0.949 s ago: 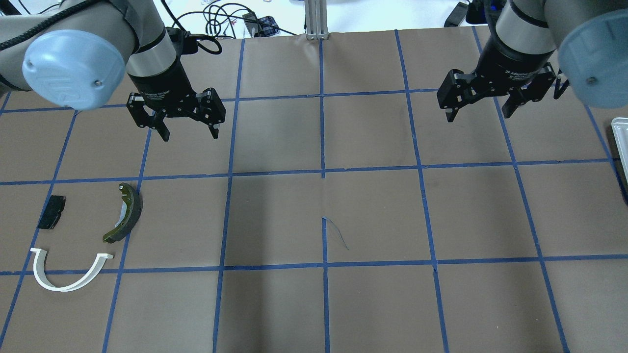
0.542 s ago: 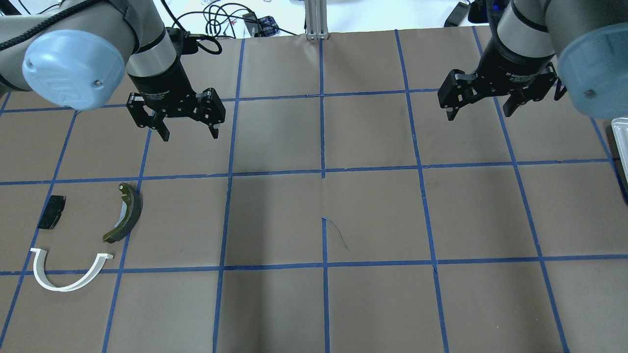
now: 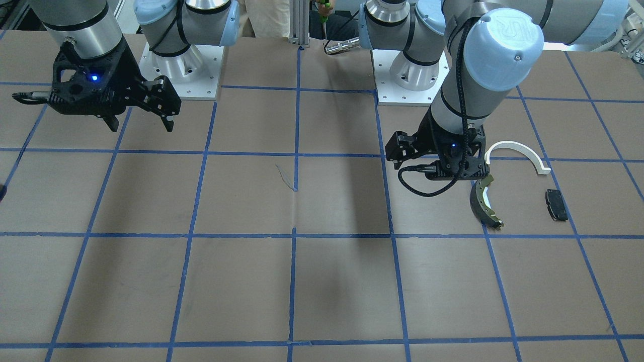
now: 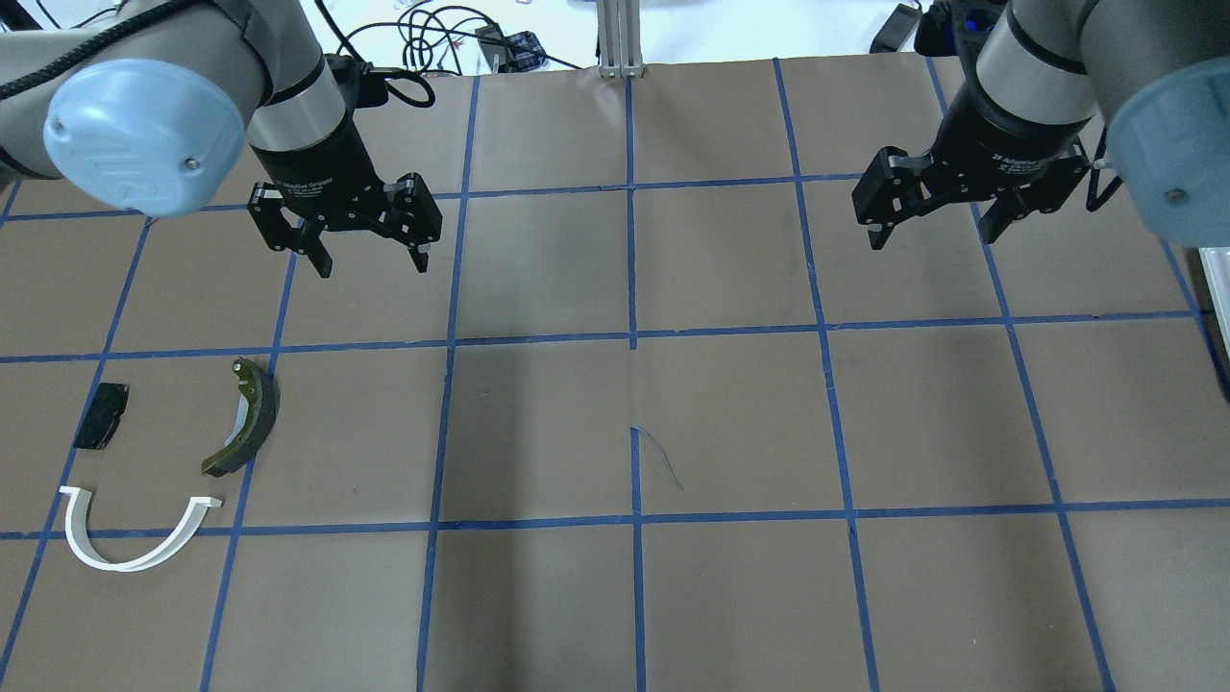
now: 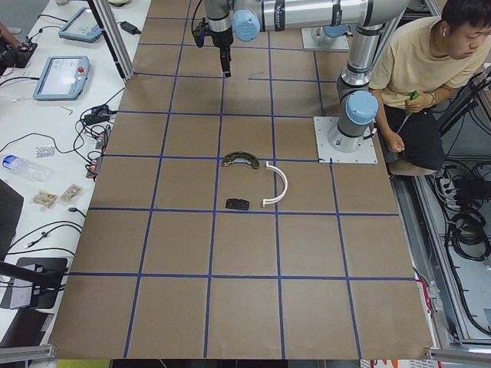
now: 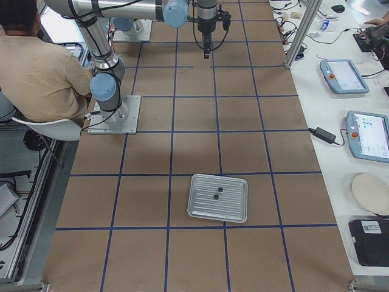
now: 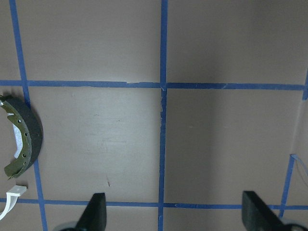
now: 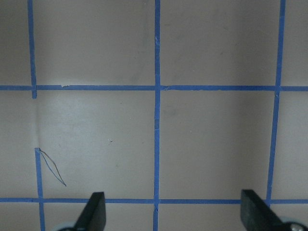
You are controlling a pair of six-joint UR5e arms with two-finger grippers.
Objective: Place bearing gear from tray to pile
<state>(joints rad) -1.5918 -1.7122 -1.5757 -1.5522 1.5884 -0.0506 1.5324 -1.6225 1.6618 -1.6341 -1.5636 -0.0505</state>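
The pile lies on the table's left: a white half-ring [image 4: 115,567], a dark brake shoe [image 4: 264,413] and a small black pad [image 4: 101,415]. They also show in the front view: half-ring [image 3: 518,148], shoe [image 3: 483,201], pad [image 3: 556,204]. My left gripper [image 4: 373,264] hangs open and empty above the table, beyond the shoe. My right gripper [image 4: 932,235] is open and empty at the far right. The metal tray [image 6: 203,210] holds two small dark parts [image 6: 219,190]; I cannot tell which is the bearing gear.
The tray's edge shows at the overhead view's right border [image 4: 1216,279]. Brown paper with blue tape lines covers the table. A seated person [image 5: 430,69] is beside the robot bases. Tablets and cables lie on the side benches.
My right gripper has shifted slightly nearer in the overhead view, still open. The left arm and the pile have not moved.
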